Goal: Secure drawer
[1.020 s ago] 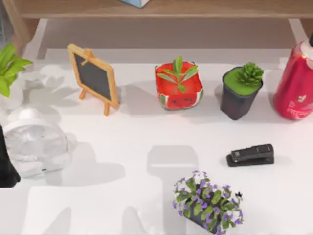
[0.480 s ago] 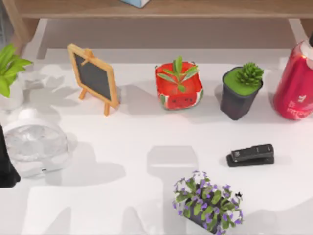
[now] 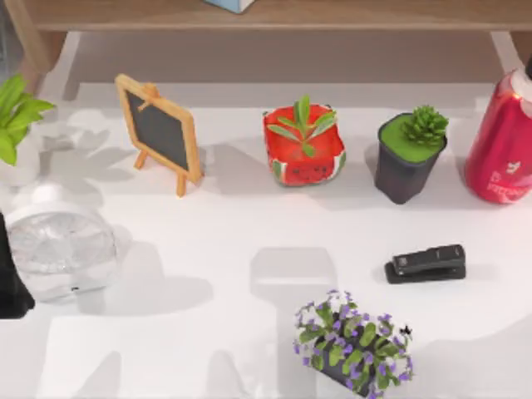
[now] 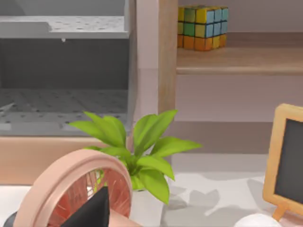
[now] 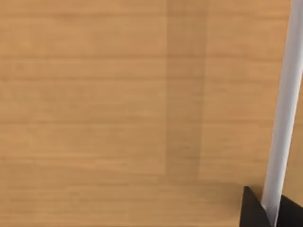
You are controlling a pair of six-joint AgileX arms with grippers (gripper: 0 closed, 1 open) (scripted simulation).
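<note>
right gripper (image 5: pixel 270 208): dark fingertips set on either side of a pale grey bar handle (image 5: pixel 284 109), pressed close to a light wood drawer front (image 5: pixel 118 94); jaws narrow, closed about the bar. left gripper (image 4: pixel 94 210): one dark fingertip seen low in the left wrist view, openness cannot be told; left arm (image 3: pixel 10 283) parked at the table's left edge. around it: small desk fan (image 3: pixel 58 241), white from above, pink-ringed in the left wrist view; leafy green plant (image 4: pixel 135 151) in a white pot; small chalkboard easel (image 3: pixel 160 133); watermelon-patterned planter (image 3: pixel 304 150); succulent in a black pot (image 3: pixel 409 154); red bottle (image 3: pixel 501 141); black stapler (image 3: pixel 426 263); purple-flowered planter (image 3: pixel 353 342); colour cube (image 4: pixel 202 27) on a wooden shelf (image 4: pixel 236 59); grey perforated open compartment (image 4: pixel 61 99)
</note>
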